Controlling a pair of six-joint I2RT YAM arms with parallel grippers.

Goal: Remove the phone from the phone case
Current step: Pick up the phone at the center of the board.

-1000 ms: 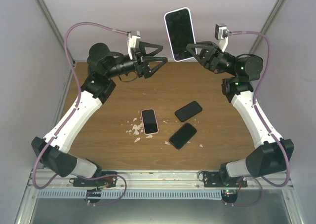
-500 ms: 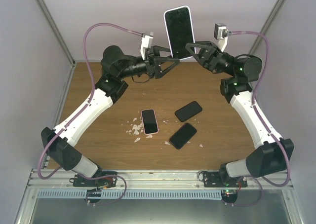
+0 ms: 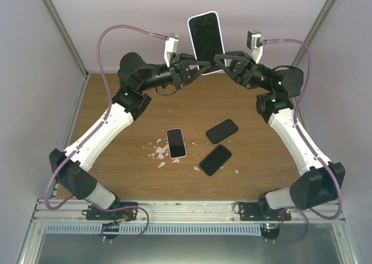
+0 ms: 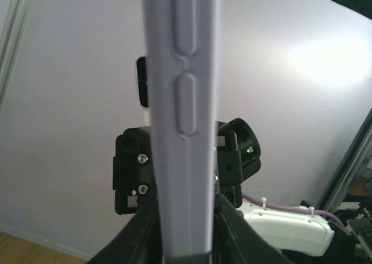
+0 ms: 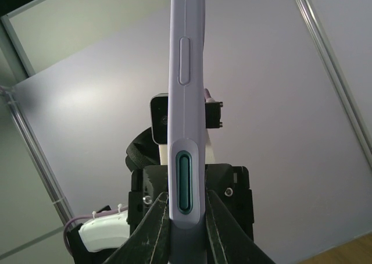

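As the left gripper closes in, the right gripper holds one phone [image 3: 206, 40] upright in the air above the far edge of the table [image 3: 116, 159], screen facing the overhead camera. The phone sits inside a pale phone case [image 4: 183, 130], whose rim frames the dark screen.

The left gripper [image 3: 201, 67] meets the lower left part of the case. In the left wrist view its dark fingers [image 4: 235, 232] lie on either side of the case edge, closing on it. The side buttons of the case run vertically above the fingers.

The right gripper [image 3: 218, 59] meets the lower right part of the case. In the right wrist view its fingers [image 5: 152, 232] press on both faces, clamping the edge just below a teal oval button.

Three further phones lie flat on the table, well below the grippers: a pink-rimmed phone [image 3: 176, 143] and two black phones [image 3: 222, 131] [image 3: 215, 160]. White scraps [image 3: 158, 153] lie beside the pink-rimmed phone.
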